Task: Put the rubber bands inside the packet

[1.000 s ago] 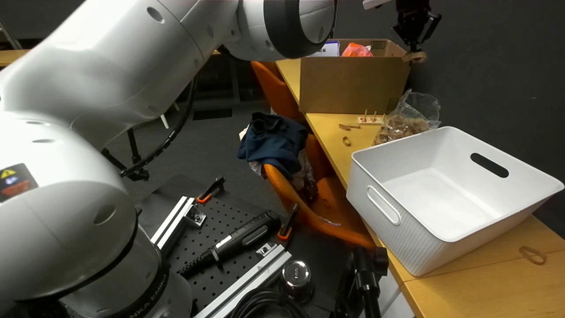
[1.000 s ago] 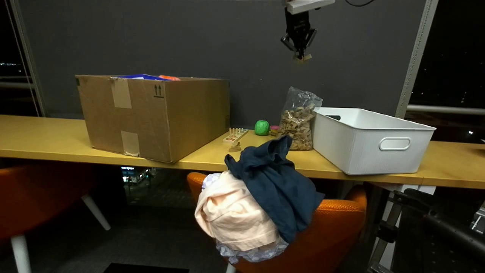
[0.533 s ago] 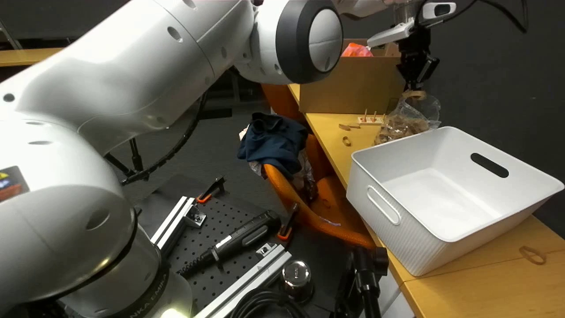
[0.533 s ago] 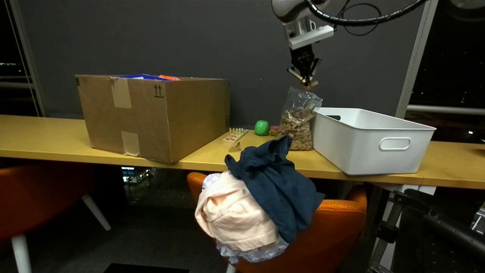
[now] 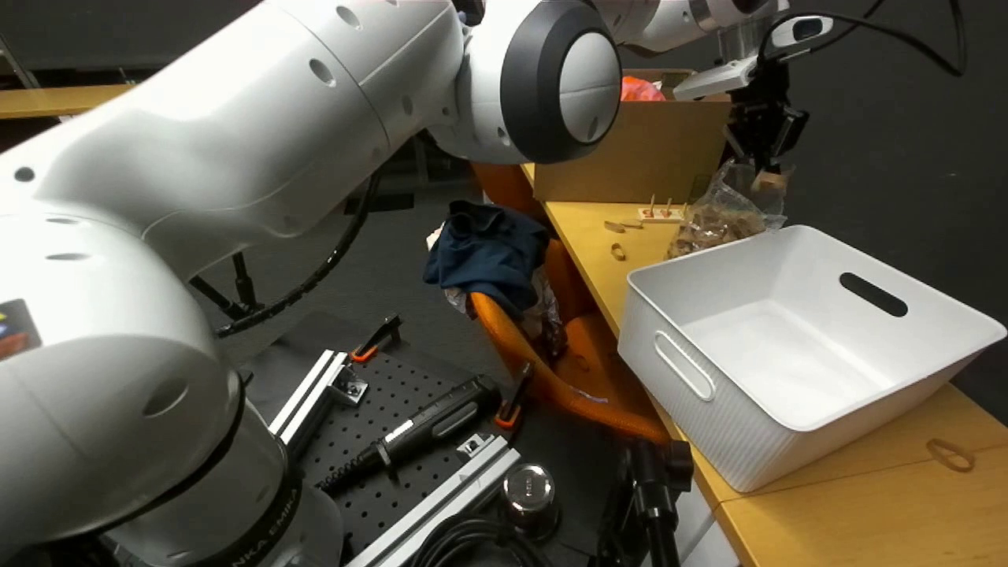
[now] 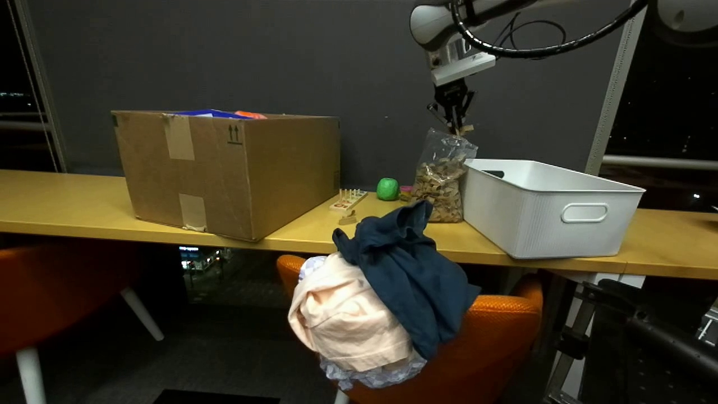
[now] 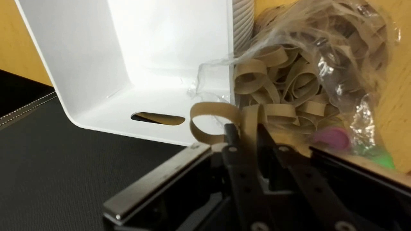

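Observation:
The packet [image 5: 732,203] is a clear plastic bag full of tan rubber bands, upright on the table against the white tub; it also shows in an exterior view [image 6: 443,174]. In the wrist view its mouth is open and bands [image 7: 298,80] show inside. My gripper [image 5: 765,167] is opening on tan rubber bands [image 7: 208,109], which stick out on both sides of the fingertips; whether it is one or two cannot be told. The fingertips [image 6: 457,130] are just above the bag's top edge, toward its tub side. Loose bands lie on the table [image 5: 618,251] and right of the tub [image 5: 950,454].
The white tub [image 5: 787,346] stands beside the packet. A large cardboard box [image 6: 224,174] stands on the table's other end. A peg board [image 6: 349,199], a green ball [image 6: 387,189] and a pink tub [image 6: 405,193] are near the packet. A chair with clothes [image 6: 387,303] stands in front.
My gripper has come down from high above to the packet's top edge, and shifted slightly toward the tub side, now releasing the bands. The packet and loose bands have not moved.

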